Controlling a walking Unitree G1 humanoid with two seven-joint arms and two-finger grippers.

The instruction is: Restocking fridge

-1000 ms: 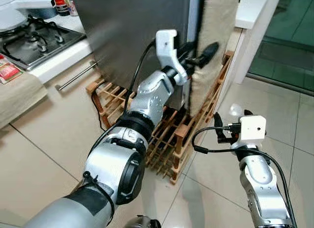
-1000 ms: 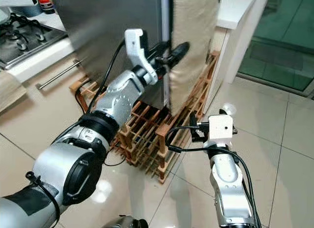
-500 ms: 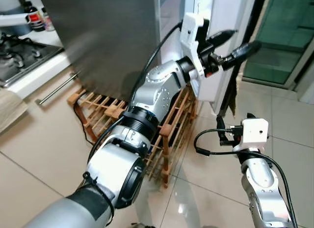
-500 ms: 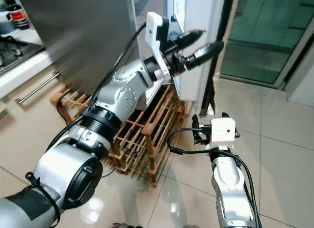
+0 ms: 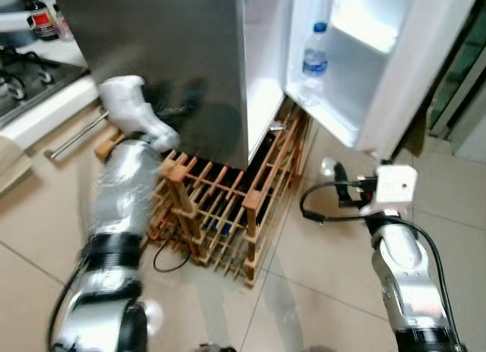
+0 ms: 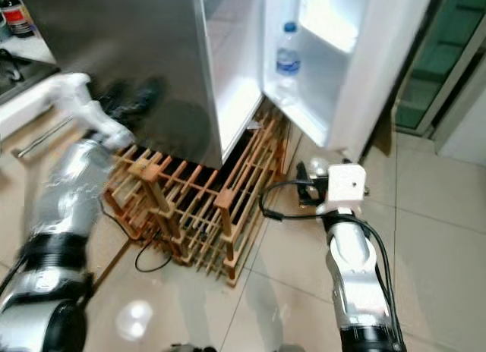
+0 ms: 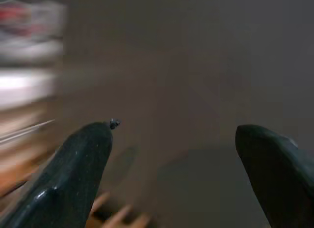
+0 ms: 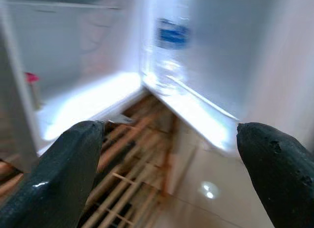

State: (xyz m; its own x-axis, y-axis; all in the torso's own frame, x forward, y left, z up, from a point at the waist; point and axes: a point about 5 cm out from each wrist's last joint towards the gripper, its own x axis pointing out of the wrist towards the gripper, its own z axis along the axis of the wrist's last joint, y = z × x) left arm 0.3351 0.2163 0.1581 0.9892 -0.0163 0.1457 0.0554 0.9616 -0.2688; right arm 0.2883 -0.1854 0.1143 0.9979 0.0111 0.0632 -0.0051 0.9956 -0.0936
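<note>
Dark grey fridge [image 5: 182,56] with white door [image 5: 395,56]; clear bottle [image 5: 314,58], blue cap and label; brown slatted rack [image 5: 220,208]; beige tiled floor [image 5: 319,299]; black fingers [image 8: 59,169].

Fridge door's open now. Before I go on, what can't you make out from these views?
- Fridge interior: cut off by the top edge of both eye views, shelves unseen.
- Water bottle label: too small in the eye views, blurred in the right wrist view.
- Left gripper: motion-blurred against the dark fridge side.
- Wooden rack: contents too dark to tell.
- Right gripper: mostly hidden behind its wrist camera.
</note>
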